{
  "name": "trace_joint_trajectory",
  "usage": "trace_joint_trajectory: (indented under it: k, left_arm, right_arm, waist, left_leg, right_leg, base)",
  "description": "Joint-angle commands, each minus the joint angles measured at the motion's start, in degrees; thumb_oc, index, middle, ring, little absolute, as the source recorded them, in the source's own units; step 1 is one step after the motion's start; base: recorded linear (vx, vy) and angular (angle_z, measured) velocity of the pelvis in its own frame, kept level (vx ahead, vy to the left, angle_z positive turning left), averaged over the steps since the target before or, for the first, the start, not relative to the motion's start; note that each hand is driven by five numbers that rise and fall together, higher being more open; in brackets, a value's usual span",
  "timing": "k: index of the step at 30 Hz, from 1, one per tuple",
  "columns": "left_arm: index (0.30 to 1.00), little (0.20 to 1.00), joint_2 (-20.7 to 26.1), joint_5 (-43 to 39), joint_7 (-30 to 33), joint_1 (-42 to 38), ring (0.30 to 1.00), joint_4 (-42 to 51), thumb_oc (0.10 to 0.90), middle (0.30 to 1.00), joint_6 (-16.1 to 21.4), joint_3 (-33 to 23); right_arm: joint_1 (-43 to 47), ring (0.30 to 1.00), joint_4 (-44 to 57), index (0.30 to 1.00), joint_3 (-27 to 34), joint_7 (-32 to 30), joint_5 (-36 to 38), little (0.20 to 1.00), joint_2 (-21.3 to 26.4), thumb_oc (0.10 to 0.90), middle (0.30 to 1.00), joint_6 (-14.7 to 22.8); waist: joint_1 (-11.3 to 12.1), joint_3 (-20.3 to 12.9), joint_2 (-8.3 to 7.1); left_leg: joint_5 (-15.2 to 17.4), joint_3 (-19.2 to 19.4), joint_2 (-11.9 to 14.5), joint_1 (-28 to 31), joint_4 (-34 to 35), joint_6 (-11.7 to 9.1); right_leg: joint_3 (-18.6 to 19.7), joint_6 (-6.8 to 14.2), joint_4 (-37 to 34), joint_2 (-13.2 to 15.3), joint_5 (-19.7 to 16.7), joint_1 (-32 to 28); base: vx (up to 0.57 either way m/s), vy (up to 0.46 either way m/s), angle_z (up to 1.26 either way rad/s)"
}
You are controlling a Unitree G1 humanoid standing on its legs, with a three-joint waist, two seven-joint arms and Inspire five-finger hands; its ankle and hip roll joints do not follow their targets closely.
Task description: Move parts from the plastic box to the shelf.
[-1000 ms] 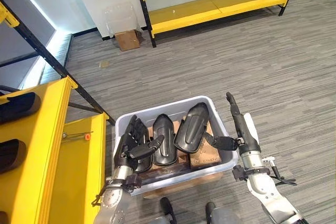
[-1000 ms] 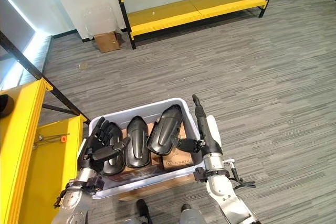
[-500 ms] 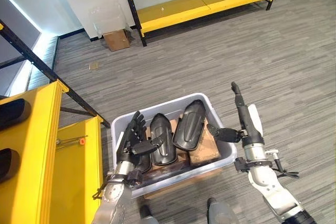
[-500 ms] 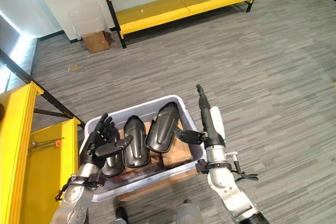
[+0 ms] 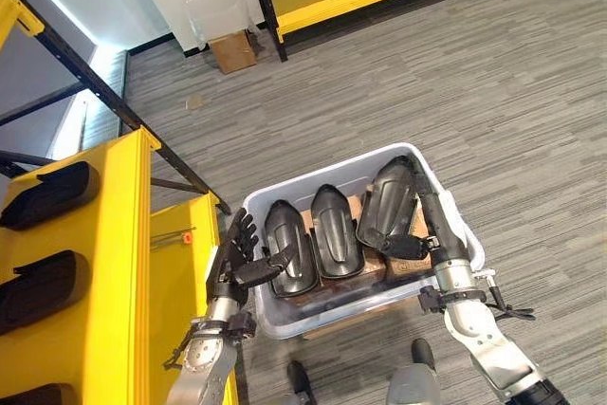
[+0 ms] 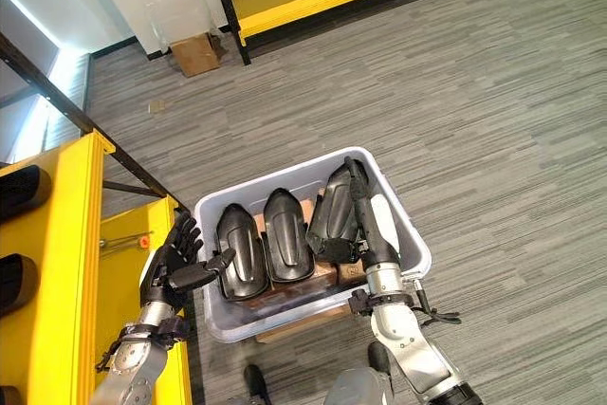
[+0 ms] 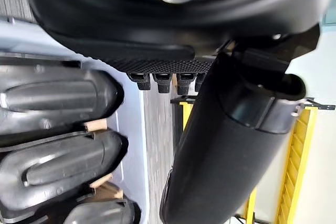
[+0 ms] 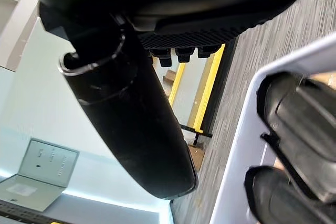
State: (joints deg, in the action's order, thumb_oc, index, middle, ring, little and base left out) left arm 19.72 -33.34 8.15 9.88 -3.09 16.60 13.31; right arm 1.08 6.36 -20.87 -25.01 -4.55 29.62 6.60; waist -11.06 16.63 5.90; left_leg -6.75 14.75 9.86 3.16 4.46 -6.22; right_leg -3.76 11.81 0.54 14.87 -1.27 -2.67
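A yellow shelf [image 5: 133, 263] stands just beside the left hand [image 5: 237, 253], already holding black parts. That hand's fingers are spread, empty, at the box [image 5: 455, 225] wall; three parts [image 5: 327, 230] lie inside. The right hand [image 6: 365, 225], fingers straight, has moved from outside the rim to over the box, against the nearest part.

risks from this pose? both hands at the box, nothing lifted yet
1. The left hand is open at the left wall of the plastic box, its thumb by the left black part; nothing is gripped, so a lift now could slip.
2. The right hand lies straight along the right part, which leans on the wall and may tip.
3. The yellow shelf stands close to the left arm: collision risk.
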Motion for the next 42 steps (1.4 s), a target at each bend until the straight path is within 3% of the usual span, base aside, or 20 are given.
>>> trace_joint_trajectory:
  k: [1,9,12,24,27,28,32,36,42]
  left_arm:
    - [1.0,1.0,2.32,1.73,-0.61,-3.63,1.0,5.72,0.9,1.0,5.7,-3.65]
    - [1.0,1.0,2.86,2.15,-0.62,-2.78,1.0,6.99,0.9,1.0,3.07,-2.88]
    - [1.0,1.0,2.89,2.21,-0.89,-2.69,1.0,6.82,0.9,1.0,2.59,-2.83]
    - [1.0,1.0,4.13,2.78,-1.75,-4.08,1.0,5.29,0.9,1.0,1.01,-2.77]
    - [1.0,1.0,3.97,2.32,-0.58,-6.04,1.0,4.84,0.9,1.0,2.55,-2.28]
    - [1.0,1.0,3.81,2.37,0.44,-7.7,1.0,5.25,0.9,1.0,2.92,-1.99]
    - [1.0,1.0,3.4,2.58,3.94,-11.13,1.0,5.09,0.9,1.0,4.83,-0.82]
    - [1.0,1.0,3.43,2.64,6.47,-13.12,1.0,4.8,0.9,1.0,6.73,-0.26]
    - [1.0,1.0,3.18,3.27,8.84,-14.16,1.0,4.75,0.9,1.0,8.15,0.4]
  right_arm:
    - [4.96,1.0,7.56,1.0,1.06,-1.65,-5.63,1.0,-0.58,0.9,1.0,4.04]
    - [6.46,1.0,6.56,1.0,0.96,-2.51,-8.71,1.0,0.37,0.9,1.0,-1.52]
    - [7.16,1.0,5.36,1.0,0.6,-1.75,-8.79,1.0,0.64,0.9,1.0,-1.58]
    - [14.28,1.0,3.71,1.0,-4.23,10.87,-16.74,1.0,3.12,0.9,1.0,-3.04]
    - [17.32,1.0,3.05,1.0,-6.05,12.26,-15.92,1.0,4.4,0.9,1.0,-4.42]
    - [19.29,1.0,3.13,1.0,-6.36,12.16,-16.37,1.0,5.24,0.9,1.0,-4.17]
    - [23.92,1.0,4.59,1.0,-6.9,12.91,-17.24,1.0,6.5,0.9,1.0,-4.8]
    - [27.65,1.0,5.4,1.0,-7.64,12.54,-17.33,1.0,7.47,0.9,1.0,-7.84]
    - [30.12,1.0,5.48,1.0,-7.56,10.56,-17.22,1.0,8.11,0.9,1.0,-11.12]
  waist:
    - [0.13,-4.26,-1.44]
    - [0.83,-4.89,-3.0]
    - [1.0,-4.82,-3.05]
    - [1.9,-2.53,-1.74]
    - [1.68,0.29,-0.42]
    - [1.45,2.7,0.56]
    - [0.77,7.44,1.9]
    - [0.33,10.95,2.21]
    - [-0.28,13.16,2.45]
  left_leg:
    - [8.48,1.39,-0.53,2.39,-3.76,3.16]
    - [9.62,1.84,-0.63,3.58,-3.65,3.51]
    - [9.78,1.93,-0.61,3.68,-3.82,3.52]
    - [10.44,0.96,-1.31,1.06,-6.34,3.73]
    - [10.51,0.38,-2.03,-2.46,-8.63,3.93]
    - [10.57,-0.09,-2.75,-5.29,-10.32,4.06]
    - [10.91,-0.72,-4.23,-11.82,-15.19,4.41]
    - [11.79,-1.46,-4.67,-17.92,-20.77,4.91]
    - [12.76,-1.94,-5.04,-22.75,-24.77,5.59]
  right_leg:
    - [-0.27,-4.73,5.52,-5.52,4.77,3.4]
    - [-0.12,-4.17,2.91,-5.65,3.64,1.77]
    - [-0.07,-4.12,2.76,-5.64,3.63,1.59]
    - [0.23,-3.85,4.85,-4.79,3.38,4.77]
    - [0.7,-3.93,6.99,-4.27,3.57,8.28]
    - [1.19,-4.18,8.66,-4.19,3.77,11.07]
    - [2.41,-5.15,13.49,-4.34,4.31,17.9]
    - [3.57,-6.24,18.6,-4.62,5.32,23.76]
    - [4.22,-6.93,22.44,-4.79,6.34,28.55]
  base:
    - [0.05,-0.061,-0.01]
    - [0.04,-0.043,-0.01]
    - [0.01,-0.01,-0.01]
    - [-0.01,0.001,0.0]
    - [-0.17,0.088,0.0]
    - [-0.25,0.128,0.03]
    - [-0.21,0.111,-0.06]
    - [-0.14,0.067,-0.16]
    - [-0.05,0.038,-0.05]
